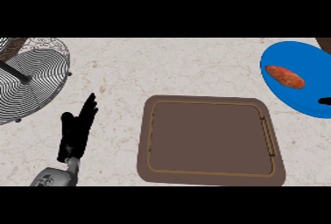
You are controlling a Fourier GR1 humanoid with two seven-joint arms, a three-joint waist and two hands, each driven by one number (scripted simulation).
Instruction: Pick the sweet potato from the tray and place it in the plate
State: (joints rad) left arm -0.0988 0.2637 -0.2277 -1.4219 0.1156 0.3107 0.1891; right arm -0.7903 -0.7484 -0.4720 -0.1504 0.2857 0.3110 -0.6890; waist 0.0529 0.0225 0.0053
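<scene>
An orange-red sweet potato lies in the blue plate at the right edge of the head view. The brown tray sits in the middle of the counter with nothing in it. My left hand stands at the lower left, fingers straight and pointing up, well left of the tray. Of my right hand only a small black tip shows at the right edge, over the plate's lower part; its fingers are hidden.
A wire basket stands at the upper left, with a dark handle across it. Bare marble counter lies between the basket and the plate. A brown object pokes in at the top right corner.
</scene>
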